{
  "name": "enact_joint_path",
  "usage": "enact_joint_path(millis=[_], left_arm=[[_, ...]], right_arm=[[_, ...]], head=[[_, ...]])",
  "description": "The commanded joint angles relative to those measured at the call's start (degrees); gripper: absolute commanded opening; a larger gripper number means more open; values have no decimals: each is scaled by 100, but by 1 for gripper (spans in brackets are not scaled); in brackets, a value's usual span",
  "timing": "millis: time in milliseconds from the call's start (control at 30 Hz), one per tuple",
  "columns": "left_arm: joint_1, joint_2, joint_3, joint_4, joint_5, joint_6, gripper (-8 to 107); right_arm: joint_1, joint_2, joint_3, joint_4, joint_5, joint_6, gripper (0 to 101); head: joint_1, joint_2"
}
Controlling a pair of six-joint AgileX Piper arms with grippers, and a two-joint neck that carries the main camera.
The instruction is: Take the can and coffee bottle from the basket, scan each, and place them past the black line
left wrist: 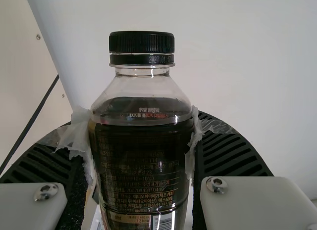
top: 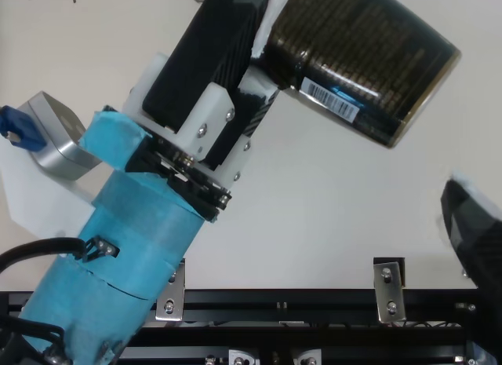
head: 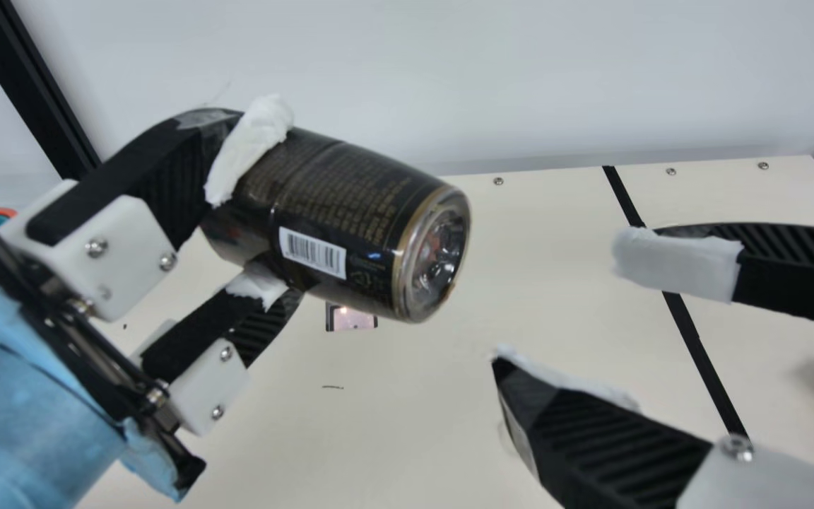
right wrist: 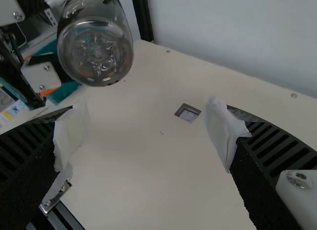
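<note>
Coffee bottle (head: pixel 336 226) is pointing base-first toward the right claw's (head: pixel 564 304) side.
The left claw (head: pixel 258 212) is closing around the bottle's upper body, holding it above the tabletop (head: pixel 449 410); its long axis is slanting sideways, base lower and toward the robot's right, barcode (head: pixel 312 252) showing in the main view. The right claw is gaping wide and empty just off that base, fingers pointing inward, and is sitting nearer the black line (head: pixel 693 339). The small square window (head: pixel 352 318) is lying in the tabletop between the arms. A handover seems to be coming, the right claw needing to line up across the base end; whether the scan is done, I cannot tell.
</note>
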Motion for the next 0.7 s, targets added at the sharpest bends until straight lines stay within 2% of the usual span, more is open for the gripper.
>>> enact_joint_path(millis=[0, 233, 500, 533, 667], left_arm=[[28, -38, 28, -48, 7, 55, 10], [454, -453, 400, -208, 281, 251, 10], [1241, -889, 1001, -404, 1050, 410, 10], [1087, -885, 904, -383, 842, 409, 10], [1233, -894, 1000, -400, 1050, 410, 10]], right_arm=[[0, 0, 0, 0, 0, 0, 101], [-6, 6, 0, 51, -11, 66, 101], [-6, 6, 0, 51, -11, 66, 101], [65, 6, -21, -3, -41, 133, 101], [168, 158, -59, -15, 25, 520, 101]], head=[[-49, -23], [-49, -23], [-49, -23], [-49, -23], [-49, -23]])
